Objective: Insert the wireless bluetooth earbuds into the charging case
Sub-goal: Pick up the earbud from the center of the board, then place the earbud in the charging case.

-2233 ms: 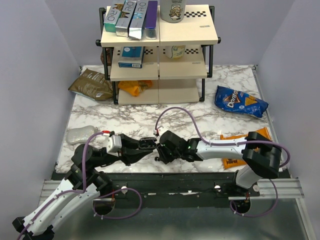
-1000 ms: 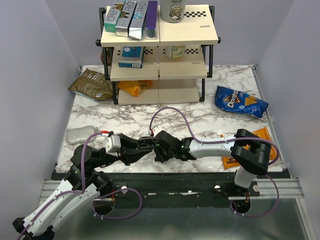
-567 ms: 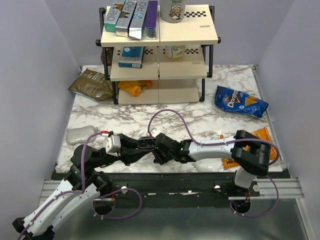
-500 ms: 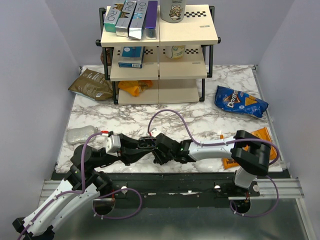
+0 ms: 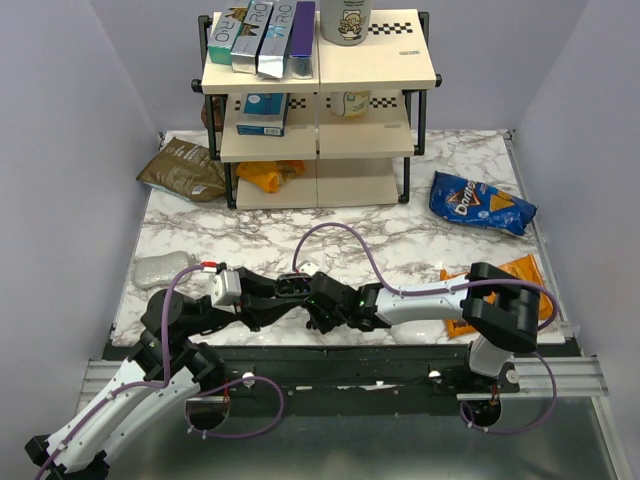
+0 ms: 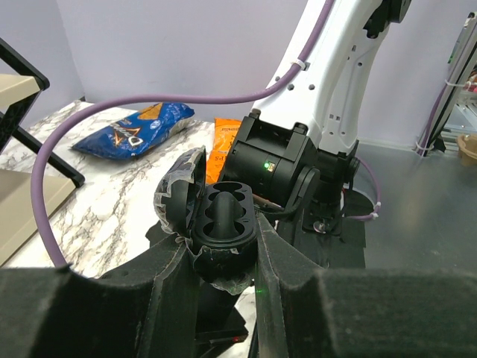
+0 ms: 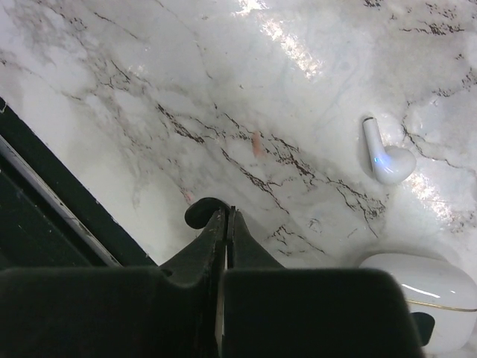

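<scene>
Surface: white marble-patterned table [image 5: 420,240] is running back to a wooden shelf rack [image 5: 320,120] at the far side, and both arms are working at its near edge.
Far left: a silvery pouch [image 5: 160,268] is lying on the marble, well apart from the work.
Left arm: the left gripper [image 6: 223,257] is clamping the charging case [image 6: 222,216] low on its body, one finger on each side.
Case: it is sitting upright in that grip with its lid [image 6: 181,195] swung open, and both wells are showing empty.
Right arm: the right gripper [image 7: 226,215] is pointing down over the marble just right of the case, its fingers pressing almost together.
Bud: a tiny black earbud [image 7: 197,213] is poking out at the very fingertips. I am judging it not pinched there.
Second bud: I am not finding it in any view.
Handling: I am expecting the bud to be very light, hard, smooth and rounded, so it is likely to squirt out of flat fingers. Gripping it gently across its widest part looks safest. The case looks stiff, and holding it by the body is keeping the wells free.
Right of the claw: a white stemmed earbud [image 7: 384,155] and a white case [image 7: 425,287] are lying on the marble. They do not belong to the black set.
Far right: a blue chip bag [image 5: 483,205] and an orange packet [image 5: 505,272] are lying on the table.
</scene>
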